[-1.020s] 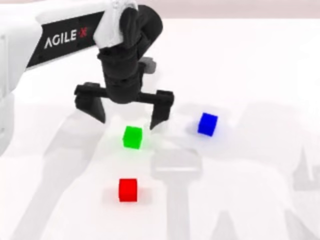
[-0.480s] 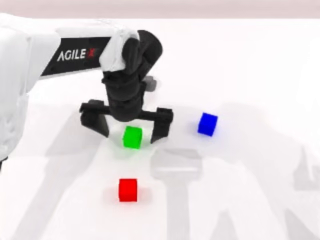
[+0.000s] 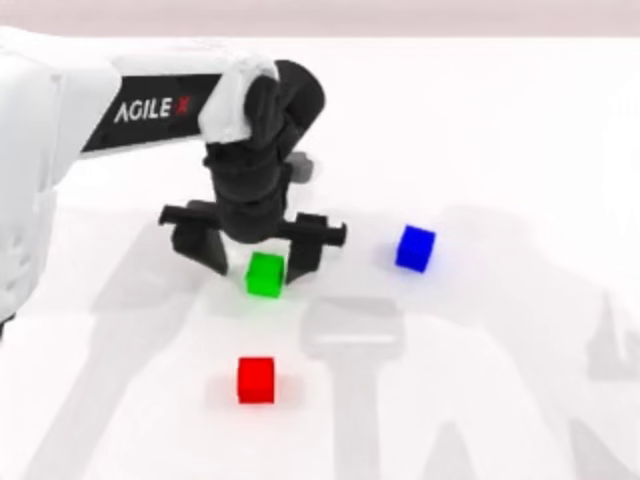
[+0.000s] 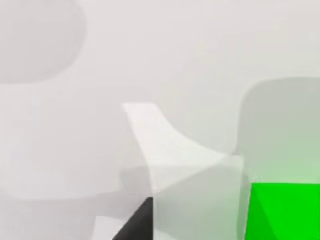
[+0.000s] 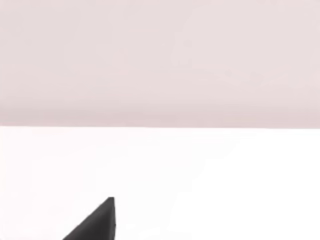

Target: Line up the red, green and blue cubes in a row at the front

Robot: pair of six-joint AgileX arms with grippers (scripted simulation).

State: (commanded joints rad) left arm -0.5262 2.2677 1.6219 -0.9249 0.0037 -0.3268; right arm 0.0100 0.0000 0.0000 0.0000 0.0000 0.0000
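Observation:
The green cube (image 3: 265, 274) sits on the white table left of centre, and my left gripper (image 3: 257, 264) is lowered over it, open, with one black finger on each side. The right-hand finger is almost against the cube and the left-hand one stands a little off. In the left wrist view the green cube (image 4: 282, 212) fills a corner, apart from one dark fingertip (image 4: 140, 225). The blue cube (image 3: 415, 248) lies to the right of the gripper. The red cube (image 3: 256, 380) lies nearer the front, below the green one. My right arm is outside the top view.
The right wrist view holds only bare white table (image 5: 200, 175), a pale wall beyond its far edge and one dark fingertip at the bottom. Grey shadows of the arms fall across the table's front half.
The left gripper came down and slightly forward around the green cube, and its fingers have drawn closer together. None of the cubes has moved.

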